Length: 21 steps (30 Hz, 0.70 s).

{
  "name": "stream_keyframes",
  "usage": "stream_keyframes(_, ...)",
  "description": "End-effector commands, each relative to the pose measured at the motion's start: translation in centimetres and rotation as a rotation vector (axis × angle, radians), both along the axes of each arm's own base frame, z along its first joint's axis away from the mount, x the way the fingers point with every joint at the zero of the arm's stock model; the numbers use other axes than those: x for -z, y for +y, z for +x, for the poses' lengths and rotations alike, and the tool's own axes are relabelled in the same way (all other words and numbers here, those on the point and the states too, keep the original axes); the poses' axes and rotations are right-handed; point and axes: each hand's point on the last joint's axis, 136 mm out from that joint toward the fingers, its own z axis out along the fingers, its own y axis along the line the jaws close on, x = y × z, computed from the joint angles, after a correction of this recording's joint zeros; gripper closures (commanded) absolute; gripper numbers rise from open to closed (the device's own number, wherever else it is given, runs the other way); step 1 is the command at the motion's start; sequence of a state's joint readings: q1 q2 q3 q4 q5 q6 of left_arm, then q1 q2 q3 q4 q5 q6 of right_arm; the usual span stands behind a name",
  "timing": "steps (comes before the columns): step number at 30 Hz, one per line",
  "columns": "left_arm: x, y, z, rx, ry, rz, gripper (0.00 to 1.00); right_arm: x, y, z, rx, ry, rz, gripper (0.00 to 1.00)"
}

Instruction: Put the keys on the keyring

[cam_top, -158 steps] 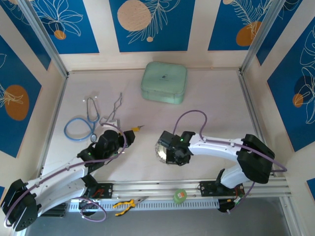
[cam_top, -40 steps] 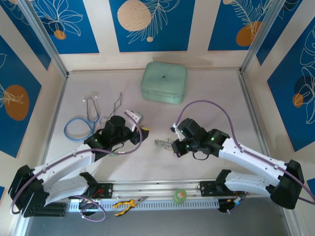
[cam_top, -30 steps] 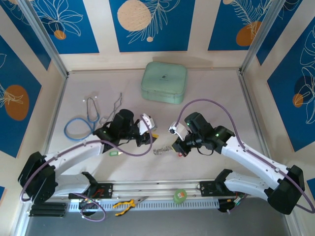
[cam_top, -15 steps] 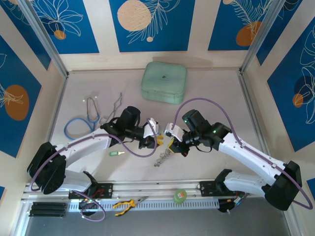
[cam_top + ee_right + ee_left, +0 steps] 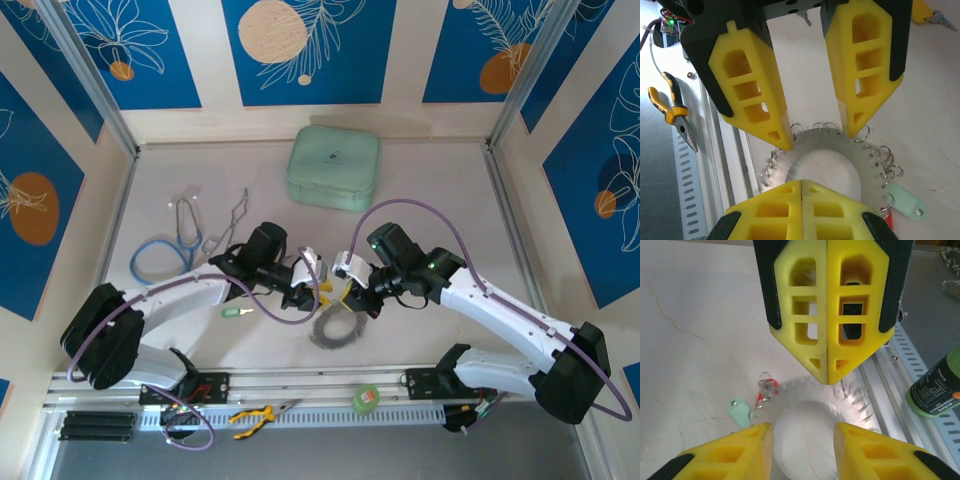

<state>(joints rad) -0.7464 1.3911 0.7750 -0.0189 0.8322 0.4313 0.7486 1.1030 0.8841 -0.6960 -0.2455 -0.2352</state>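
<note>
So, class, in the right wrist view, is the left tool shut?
No, the left tool holds its two yellow fingers clearly apart, the keyring showing beyond the gap.

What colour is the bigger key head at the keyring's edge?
Mint green key head, right wrist view.

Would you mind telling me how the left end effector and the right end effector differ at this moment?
The left end effector is open, its yellow fingers standing well apart, while the right end effector is shut, its fingers pressed flat together. The left end effector comes in from the left side of the table and the right end effector from the right, so their tips face each other. Both have yellow latticed fingers and both hang over the keyring.
</note>
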Motion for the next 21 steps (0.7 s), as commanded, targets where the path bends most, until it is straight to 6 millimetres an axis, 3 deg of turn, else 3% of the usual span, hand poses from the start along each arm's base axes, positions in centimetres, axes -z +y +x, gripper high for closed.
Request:
stream_keyframes(1,0.1,0.1,-0.3,0.004,0.044,-0.004,0.63,-0.7,0.6,-0.4,-0.008,0.022,0.032,1.0)
stream_keyframes(4,0.4,0.2,0.4,-0.045,0.044,0.018,0.63,-0.8,-0.1,1.0,0.099,0.007,0.013,1.0)
stream_keyframes(8,0.4,0.2,1.8,-0.159,0.053,0.014,0.56,0.3,-3.3,3.9,0.54,0.097,-0.035,0.91)
stream_keyframes(10,0.5,0.2,3.2,-0.26,0.064,0.001,0.49,1.9,-5.5,3.2,0.788,0.248,-0.089,0.83)
stream_keyframes(13,1.2,0.3,5.3,-0.444,0.175,0.014,0.47,4.9,-7.5,0.2,1.05,0.548,-0.179,0.78)
stream_keyframes(17,2.7,1.0,6.4,-0.633,0.34,0.049,0.46,7.7,-7.7,-3.4,1.187,0.788,-0.259,0.72)
stream_keyframes(21,5.4,2.5,6.8,-0.808,0.519,0.155,0.39,9.0,-7.7,-3.7,1.248,0.812,-0.269,0.68)
